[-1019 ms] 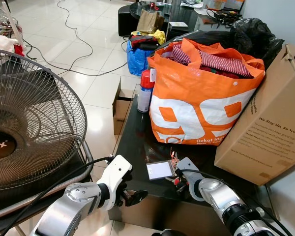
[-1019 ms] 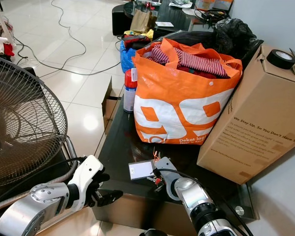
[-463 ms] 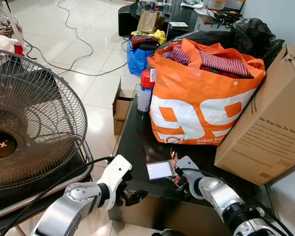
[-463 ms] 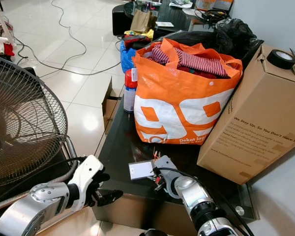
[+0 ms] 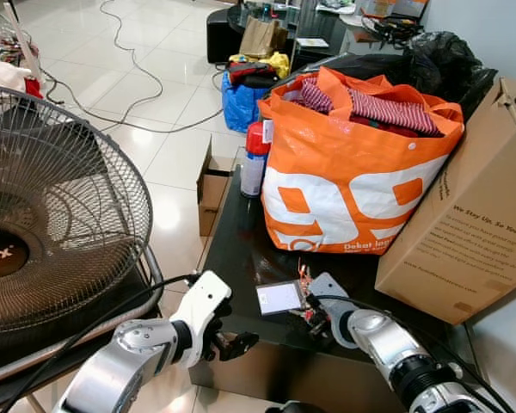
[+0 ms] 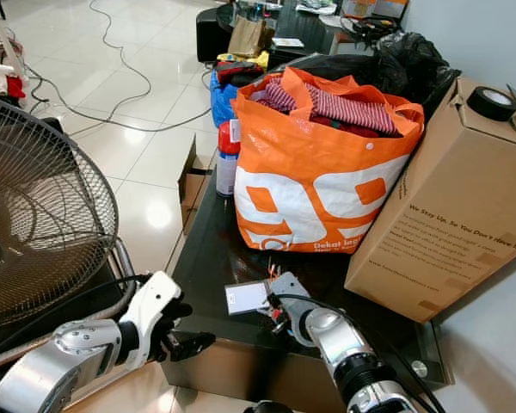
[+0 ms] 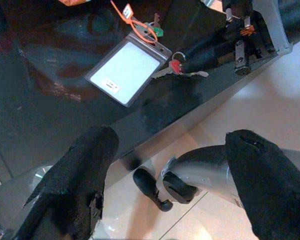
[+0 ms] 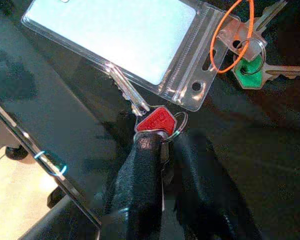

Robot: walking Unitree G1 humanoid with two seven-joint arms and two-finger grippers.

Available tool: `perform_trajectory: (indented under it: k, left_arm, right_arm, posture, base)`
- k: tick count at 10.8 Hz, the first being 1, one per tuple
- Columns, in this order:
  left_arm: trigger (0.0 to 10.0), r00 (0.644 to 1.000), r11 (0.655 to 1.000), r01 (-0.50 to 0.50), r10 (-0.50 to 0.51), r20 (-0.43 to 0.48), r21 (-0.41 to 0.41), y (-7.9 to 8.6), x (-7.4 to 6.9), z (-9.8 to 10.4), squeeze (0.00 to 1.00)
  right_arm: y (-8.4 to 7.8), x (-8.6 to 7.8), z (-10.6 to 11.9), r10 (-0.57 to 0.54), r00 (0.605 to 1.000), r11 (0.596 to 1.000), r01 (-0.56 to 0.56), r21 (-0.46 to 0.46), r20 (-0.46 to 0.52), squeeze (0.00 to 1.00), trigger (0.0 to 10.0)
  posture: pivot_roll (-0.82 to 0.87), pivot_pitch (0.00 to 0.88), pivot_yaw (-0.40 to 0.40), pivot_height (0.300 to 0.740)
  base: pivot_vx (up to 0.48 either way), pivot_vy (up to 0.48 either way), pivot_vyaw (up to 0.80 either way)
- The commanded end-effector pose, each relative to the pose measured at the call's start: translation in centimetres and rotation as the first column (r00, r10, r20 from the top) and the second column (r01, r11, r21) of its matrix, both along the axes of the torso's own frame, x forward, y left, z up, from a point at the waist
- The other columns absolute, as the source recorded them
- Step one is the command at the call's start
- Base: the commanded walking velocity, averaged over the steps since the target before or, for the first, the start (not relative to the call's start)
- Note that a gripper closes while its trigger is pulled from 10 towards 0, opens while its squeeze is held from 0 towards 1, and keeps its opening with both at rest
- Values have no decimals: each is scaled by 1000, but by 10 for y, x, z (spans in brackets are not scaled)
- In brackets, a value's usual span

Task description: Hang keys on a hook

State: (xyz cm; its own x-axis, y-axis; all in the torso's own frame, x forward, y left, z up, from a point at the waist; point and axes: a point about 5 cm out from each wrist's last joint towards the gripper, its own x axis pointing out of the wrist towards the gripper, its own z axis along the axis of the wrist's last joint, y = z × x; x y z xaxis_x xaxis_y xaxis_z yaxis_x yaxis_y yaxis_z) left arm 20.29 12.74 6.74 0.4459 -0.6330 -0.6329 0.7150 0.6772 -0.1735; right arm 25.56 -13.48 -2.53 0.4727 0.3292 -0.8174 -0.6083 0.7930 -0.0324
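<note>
Keys (image 8: 160, 121) on black table (image 5: 232, 249) near its front edge, red-capped one pinched by right gripper (image 8: 165, 145). Clear badge sleeve (image 8: 121, 40) touches them. Left gripper (image 7: 165, 165) spread, off front edge. Orange bag (image 5: 353, 172) further back.

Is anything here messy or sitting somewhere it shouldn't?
The keys lie loose on the black table near its front edge, tangled with a clear card holder and an orange tie. The right pincer is closed on the red-capped key. The orange bag bulges with clothes.
</note>
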Motion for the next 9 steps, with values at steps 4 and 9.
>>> perform_trajectory:
  k: [4,9]
  left_arm:
    - [10000,1000,1000,11,-11,7,-1,-3,1,2,0]
    - [10000,1000,1000,12,-12,9,0,-3,2,2,0]
  right_arm:
    - [-3,2,-1,-10,1000,1000,10,-23,17,0,10000]
    - [2,6,1,-63,998,998,62,24,28,0,8667]
  posture:
    - [-157,0,-127,740]
    - [-156,0,-126,740]
  base:
    - [0,0,0]
    - [0,0,0]
